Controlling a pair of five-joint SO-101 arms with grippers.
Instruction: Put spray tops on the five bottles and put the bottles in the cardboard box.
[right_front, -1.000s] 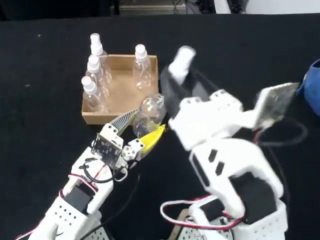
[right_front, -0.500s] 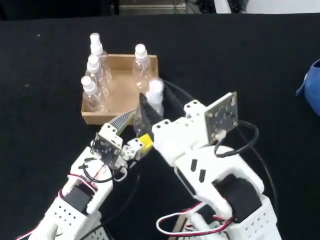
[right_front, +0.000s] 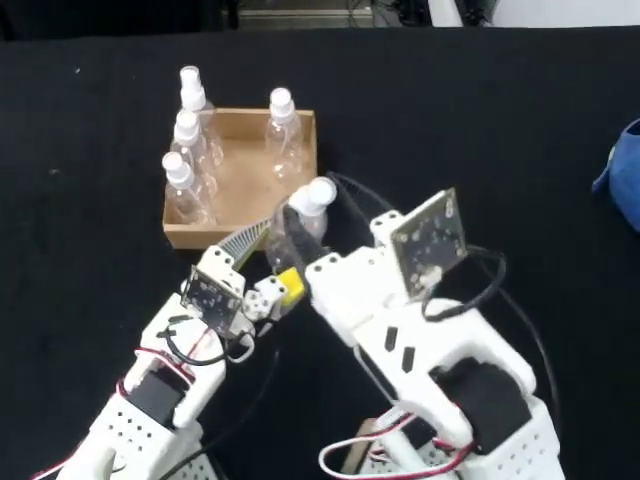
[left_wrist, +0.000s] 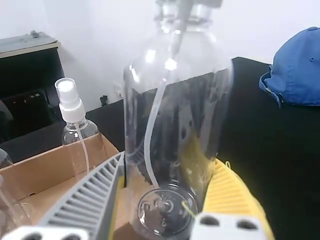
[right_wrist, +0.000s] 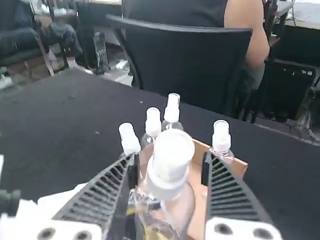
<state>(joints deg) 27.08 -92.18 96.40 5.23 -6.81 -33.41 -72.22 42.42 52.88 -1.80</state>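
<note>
Black table, seen from above. A cardboard box lay upper left of centre and held four bottles, each with a white spray top: three in a column along its left side and one at its upper right corner. A fifth bottle stood just below the box's lower right corner, clamped low on its body between the grey and yellow fingers of the left gripper. One spray top sat tilted on this bottle's neck, its tube hanging inside. The right gripper straddled that top, fingers parted with a slim gap on each side. One blue cap lay at the right edge.
</note>
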